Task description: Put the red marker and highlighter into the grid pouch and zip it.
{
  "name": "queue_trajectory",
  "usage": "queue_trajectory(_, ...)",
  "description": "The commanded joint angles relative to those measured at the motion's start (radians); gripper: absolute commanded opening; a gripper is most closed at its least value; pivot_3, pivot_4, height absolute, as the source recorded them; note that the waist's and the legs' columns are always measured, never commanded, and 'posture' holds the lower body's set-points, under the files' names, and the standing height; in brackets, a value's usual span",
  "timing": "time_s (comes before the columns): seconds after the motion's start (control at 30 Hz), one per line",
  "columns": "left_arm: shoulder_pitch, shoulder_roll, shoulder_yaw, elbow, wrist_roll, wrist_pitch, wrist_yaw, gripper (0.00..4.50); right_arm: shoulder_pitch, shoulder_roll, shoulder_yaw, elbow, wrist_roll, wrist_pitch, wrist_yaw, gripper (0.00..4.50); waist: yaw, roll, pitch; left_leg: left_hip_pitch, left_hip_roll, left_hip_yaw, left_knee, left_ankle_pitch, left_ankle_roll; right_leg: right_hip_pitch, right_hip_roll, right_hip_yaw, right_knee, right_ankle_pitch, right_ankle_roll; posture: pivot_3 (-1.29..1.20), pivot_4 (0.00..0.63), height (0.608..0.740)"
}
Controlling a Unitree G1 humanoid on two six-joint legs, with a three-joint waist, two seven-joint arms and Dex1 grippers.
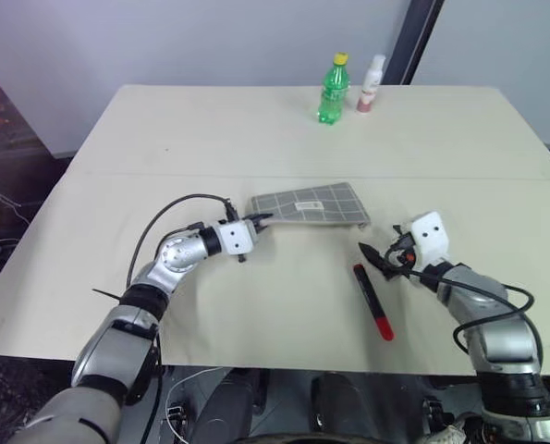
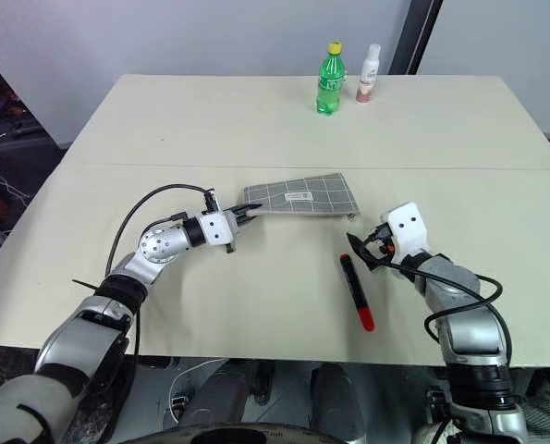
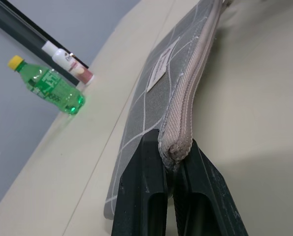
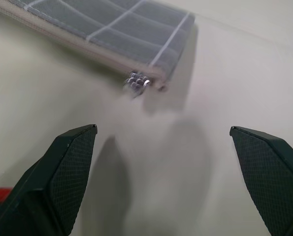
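Left gripper (image 3: 173, 169) pinches the grid pouch (image 1: 311, 203) at its left zipper corner. Right gripper (image 4: 168, 162), fingers spread, sits apart beside the red marker (image 1: 372, 301) near the tabletop's (image 1: 210, 129) front edge.

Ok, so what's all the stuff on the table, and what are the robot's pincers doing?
grid pouch: one, grey with white grid lines and a white label, middle of the table, one end pinched
red marker: one, black at one end and red at the other, lying on the table nearer the robot than the pouch, on the right arm's side
bottle: one, green with a yellow cap, standing at the far edge
spray bottle: one, white and pink, standing right beside the green one
table: one, cream
left pincer: one, black, shut on the pouch's end
right pincer: one, black, open, holding nothing, near the zip pull
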Motion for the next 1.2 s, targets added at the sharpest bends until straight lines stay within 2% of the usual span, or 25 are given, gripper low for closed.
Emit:
queue_trajectory(0.03,0.044,0.004,0.023,-0.123,-0.052,0.062,-0.01,0.0,-0.052,0.054,0.008,-0.033,0.024,0.041,-0.06,4.47,-0.002,0.0,0.0,0.0,0.0,0.0,0.0,0.0,0.0,0.0,0.0,0.0,0.0,0.0,0.0,0.0,0.15,0.74)
queue_trajectory(0.2,0.049,0.013,0.033,-0.229,-0.066,0.111,-0.005,0.0,-0.125,0.131,-0.013,0.029,0.051,0.053,-0.118,4.47,0.007,0.0,0.0,-0.001,0.0,0.0,0.0,0.0,0.0,-0.001,0.0,0.0,0.0,0.0,0.0,0.0,0.15,0.74)
queue_trajectory(0.67,0.044,0.035,0.053,-0.303,-0.065,0.146,0.019,0.0,-0.197,0.202,-0.032,0.075,0.135,0.062,-0.156,4.47,0.008,0.0,0.0,-0.001,0.0,0.0,0.0,0.0,0.0,-0.001,0.001,0.0,0.0,0.001,-0.001,0.0,0.15,0.74)
queue_trajectory(0.73,0.041,0.036,0.052,-0.299,-0.06,0.146,0.025,0.0,-0.202,0.208,-0.036,0.078,0.144,0.06,-0.161,3.96,0.008,0.0,0.0,-0.001,0.0,0.0,0.0,0.0,0.0,-0.002,0.001,0.0,0.0,0.001,-0.001,0.0,0.15,0.74)
queue_trajectory(0.8,0.037,0.037,0.049,-0.29,-0.054,0.144,0.029,0.0,-0.208,0.209,-0.036,0.076,0.149,0.063,-0.161,3.17,0.008,0.0,0.0,-0.001,0.0,0.0,0.0,0.0,0.0,-0.002,0.001,0.0,0.0,0.001,-0.001,0.0,0.15,0.74)
queue_trajectory(1.0,0.035,0.037,0.042,-0.275,-0.036,0.141,0.043,0.0,-0.206,0.183,0.003,0.042,0.14,0.097,-0.154,0.04,0.008,0.0,0.0,-0.001,0.0,0.0,0.0,0.0,0.0,-0.002,0.001,0.0,0.0,0.001,-0.001,0.0,0.15,0.74)
queue_trajectory(1.2,0.062,0.015,0.011,-0.241,-0.039,0.129,0.012,0.0,-0.262,0.071,0.239,0.017,-0.008,0.061,-0.084,0.04,0.006,0.0,0.0,-0.001,0.0,0.0,0.0,0.0,0.0,-0.002,0.001,0.0,0.0,0.001,-0.002,0.0,0.15,0.74)
